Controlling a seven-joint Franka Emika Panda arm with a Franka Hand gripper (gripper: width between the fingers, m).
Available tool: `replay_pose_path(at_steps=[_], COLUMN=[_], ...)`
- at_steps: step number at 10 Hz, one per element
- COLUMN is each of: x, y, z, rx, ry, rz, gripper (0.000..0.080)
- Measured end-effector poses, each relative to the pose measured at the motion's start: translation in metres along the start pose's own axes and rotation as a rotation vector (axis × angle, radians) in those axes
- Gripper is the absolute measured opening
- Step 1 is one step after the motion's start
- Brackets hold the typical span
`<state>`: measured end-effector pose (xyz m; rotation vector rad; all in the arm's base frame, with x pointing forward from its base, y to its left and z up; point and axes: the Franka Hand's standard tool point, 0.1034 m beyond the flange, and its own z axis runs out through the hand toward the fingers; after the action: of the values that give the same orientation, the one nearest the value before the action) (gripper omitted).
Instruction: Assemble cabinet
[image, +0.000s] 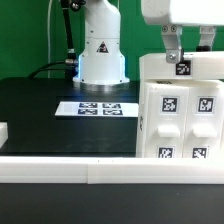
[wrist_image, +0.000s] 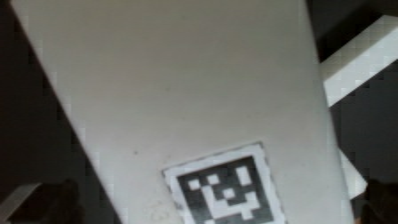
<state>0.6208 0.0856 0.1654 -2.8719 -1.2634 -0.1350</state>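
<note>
The cabinet (image: 180, 115) is a large white box at the exterior view's right, its front made of small panels with black-and-white tags. A white top piece (image: 183, 66) with one tag lies on it. My gripper (image: 187, 48) hangs straight over that piece, one finger on each side of it. In the wrist view the white top piece (wrist_image: 178, 90) and its tag (wrist_image: 228, 190) fill the space between my dark fingertips (wrist_image: 25, 203). The jaws are still almost fully open, just starting to close.
The marker board (image: 95, 107) lies flat on the black table behind the cabinet's left side. The arm's white base (image: 100, 50) stands at the back. A white rail (image: 70, 168) runs along the front edge. A small white block (image: 3, 131) sits at the far left.
</note>
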Motion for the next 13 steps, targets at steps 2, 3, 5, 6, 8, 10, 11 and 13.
replay_pose_path(at_steps=[2, 3, 5, 6, 8, 10, 11, 13], x=[-0.0003, -0.0004, -0.0006, -0.0008, -0.0008, -0.001, -0.001, -0.0011], y=[0.0007, 0.0008, 0.0009, 0.0011, 0.0012, 0.0011, 0.0011, 0.001], z=[-0.0003, -0.0003, -0.0003, -0.0003, -0.0002, -0.0001, 0.0, 0.0002], rx=[-0.005, -0.005, -0.005, -0.006, -0.006, -0.006, -0.006, -0.006], ry=[-0.004, -0.005, -0.005, -0.005, -0.005, -0.005, -0.004, -0.004], rz=[0.022, 0.029, 0.063, 0.063, 0.162, 0.3, 0.397, 0.562], gripper=[0.0558, 0.056, 0.056, 0.056, 0.056, 0.0561, 0.0561, 0.0562])
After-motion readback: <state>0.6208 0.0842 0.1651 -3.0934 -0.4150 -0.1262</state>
